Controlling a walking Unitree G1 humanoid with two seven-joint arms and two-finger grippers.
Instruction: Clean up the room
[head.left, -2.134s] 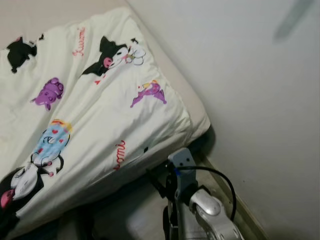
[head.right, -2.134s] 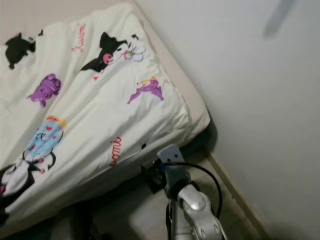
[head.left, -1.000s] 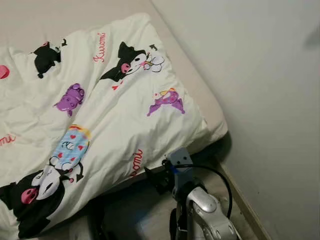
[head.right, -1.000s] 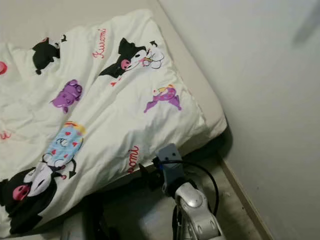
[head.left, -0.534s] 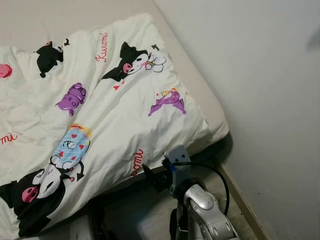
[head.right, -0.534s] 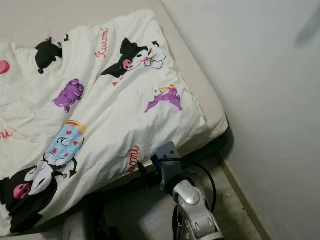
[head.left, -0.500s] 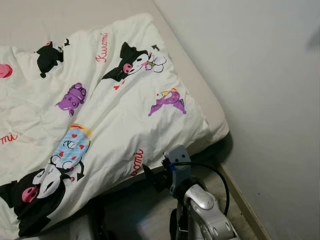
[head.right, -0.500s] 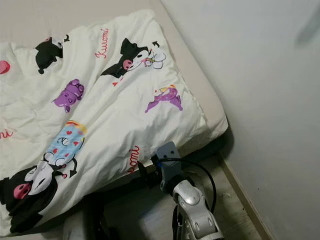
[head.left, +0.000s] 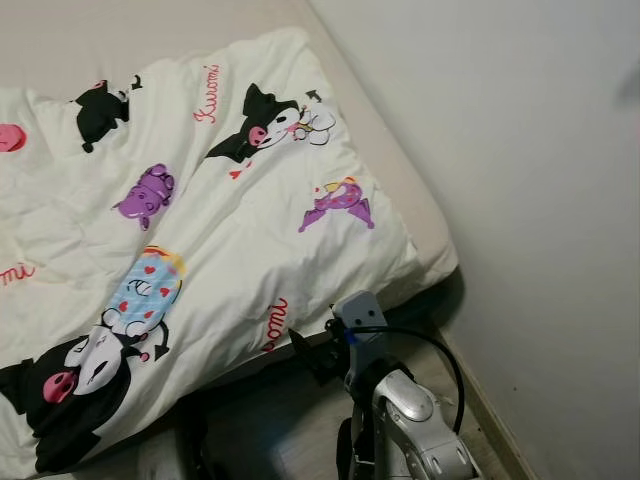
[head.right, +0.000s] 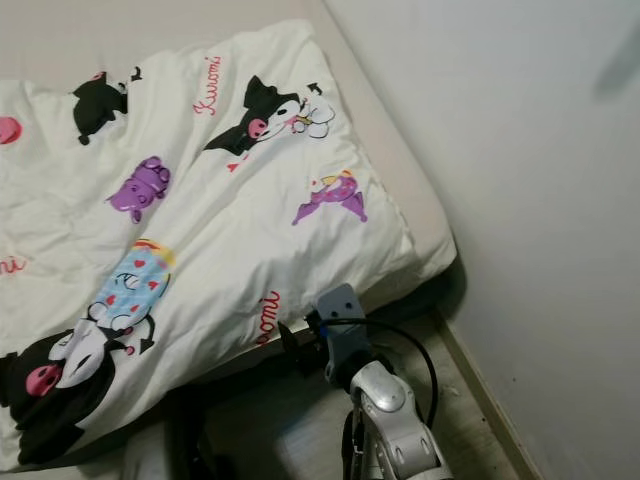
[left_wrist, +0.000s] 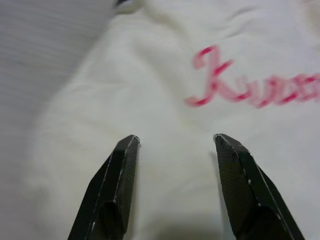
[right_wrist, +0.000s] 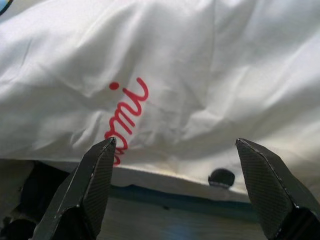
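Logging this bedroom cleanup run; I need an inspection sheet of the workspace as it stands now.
Surface: bed along the wall, tan sheet edge bare.
Job's things: white cartoon-print duvet, rumpled, draped over the bed's side.
Clutter: nothing seen.
Grippers: right claw open, at the duvet's hanging edge; left claw open, over the duvet.
Cables: black cable looped at the right arm.
Surroundings: plain wall, pale floor.

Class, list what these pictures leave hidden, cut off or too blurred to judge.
- Under the bed: eye views, in shadow beneath the duvet.
- Red lettering: left wrist view, blurred and cut by the edge.
- Small dark spot: right wrist view, too small to identify.
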